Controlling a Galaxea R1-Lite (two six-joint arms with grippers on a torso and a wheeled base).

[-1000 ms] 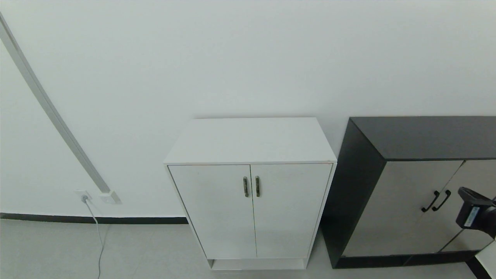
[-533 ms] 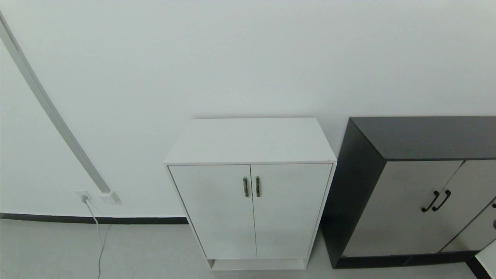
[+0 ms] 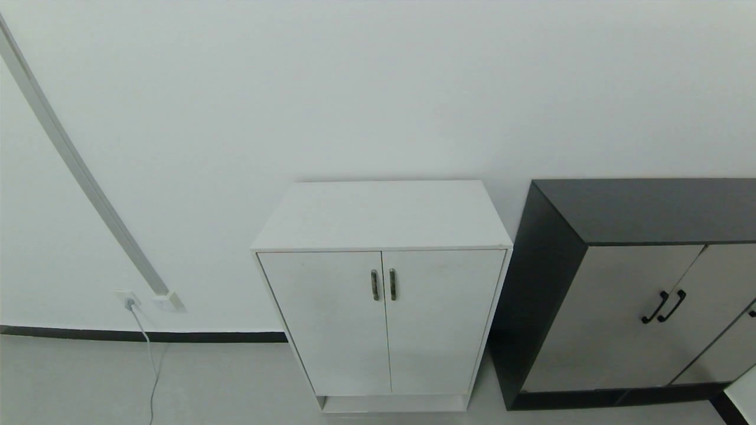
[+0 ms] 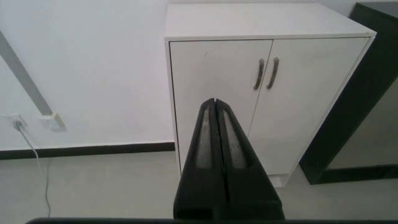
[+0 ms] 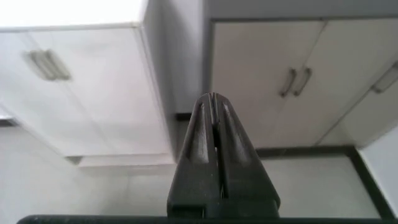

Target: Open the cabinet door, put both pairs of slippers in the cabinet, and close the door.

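Note:
The white cabinet (image 3: pixel 383 295) stands against the wall with both doors shut and two dark handles (image 3: pixel 383 284) side by side at the middle. My left gripper (image 4: pixel 214 102) is shut with nothing in it, held well back from the white cabinet (image 4: pixel 267 93) and pointing at its left door. My right gripper (image 5: pixel 213 98) is also shut and empty, high over the floor in front of the gap between the white cabinet (image 5: pixel 68 81) and the dark one (image 5: pixel 292 81).
A black cabinet (image 3: pixel 626 283) with grey doors and black handles stands right of the white one. A slanted cable duct (image 3: pixel 77 165) runs down the wall to a socket (image 3: pixel 127 300) with a cord to the floor. Grey floor lies in front.
The right arm, seen at the head view's right edge a second ago, has dropped out of that view. The cabinets have not moved.

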